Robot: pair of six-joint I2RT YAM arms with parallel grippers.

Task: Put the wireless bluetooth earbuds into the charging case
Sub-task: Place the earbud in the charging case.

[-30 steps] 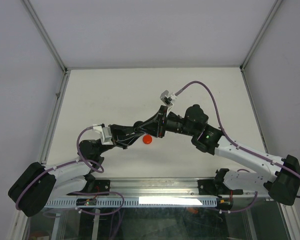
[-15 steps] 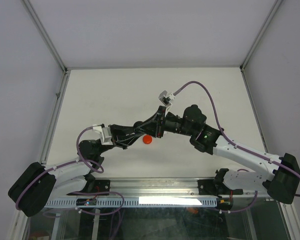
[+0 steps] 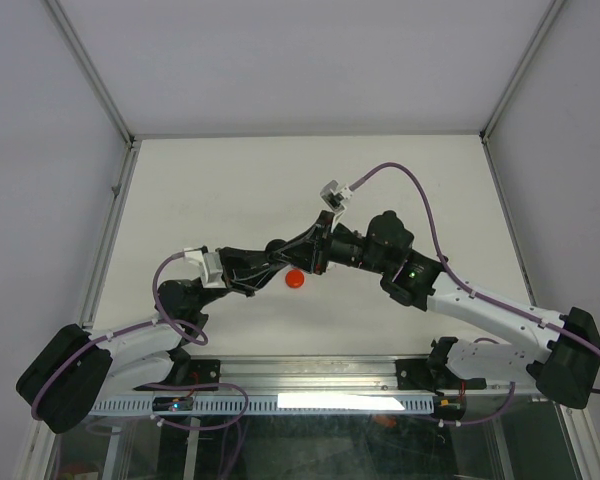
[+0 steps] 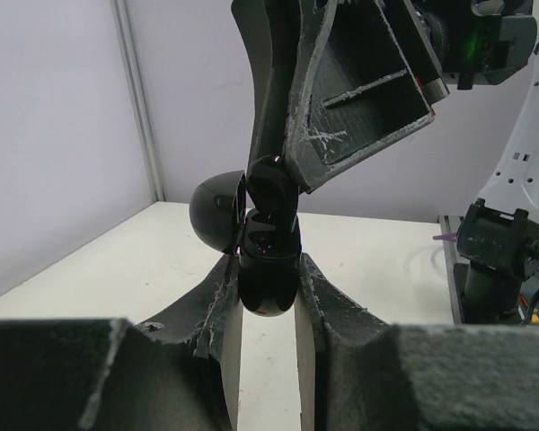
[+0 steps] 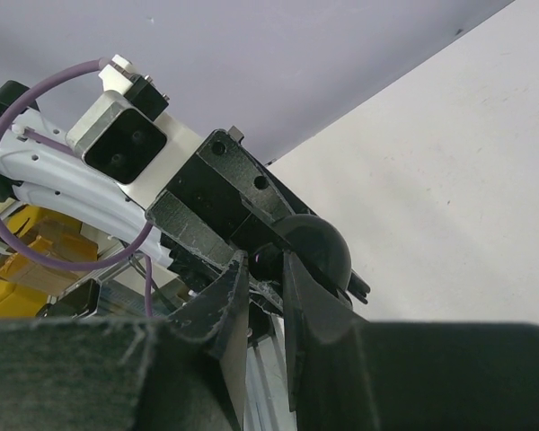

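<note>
1. Top view: the left gripper (image 3: 282,257) and right gripper (image 3: 325,255) meet tip to tip over the middle of the table (image 3: 230,180). A small red thing (image 3: 295,279) lies just beside them.
2. Left wrist: the left gripper (image 4: 268,269) is clenched on a black case (image 4: 268,285) with its lid (image 4: 216,214) swung open. An earbud (image 4: 269,186) sits at the case's mouth.
3. Right wrist: the right gripper (image 5: 265,269) pinches the earbud (image 5: 268,259) against the case (image 5: 316,246).

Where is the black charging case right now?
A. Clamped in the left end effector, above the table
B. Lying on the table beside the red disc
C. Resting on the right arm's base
A: in the left wrist view the left end effector grips the glossy charging case, with the table beneath it.
</note>
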